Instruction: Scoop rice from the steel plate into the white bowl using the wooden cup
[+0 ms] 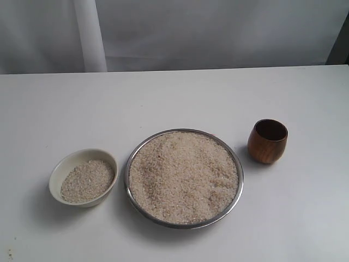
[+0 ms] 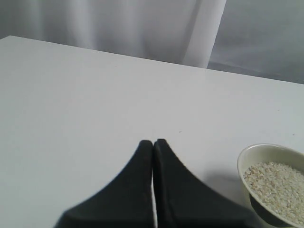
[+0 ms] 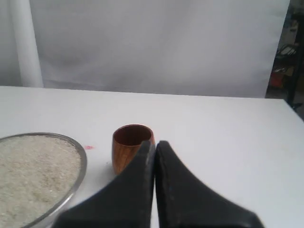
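One steel plate, one white bowl and one wooden cup are seen on the white tabletop. Rice is found in two places: a big heap fills the plate and a small heap lies in the bowl. The bowl is set at 9 o'clock from the plate, just beside it. The cup is set at about 2 o'clock from the plate, near it, and it stands upright. Two pairs of jaws are counted, one in each wrist view. The right jaws are pressed together and the cup is seen just past their tips, not held. The left jaws are pressed together too, and the bowl is seen off to one side of them, not touched
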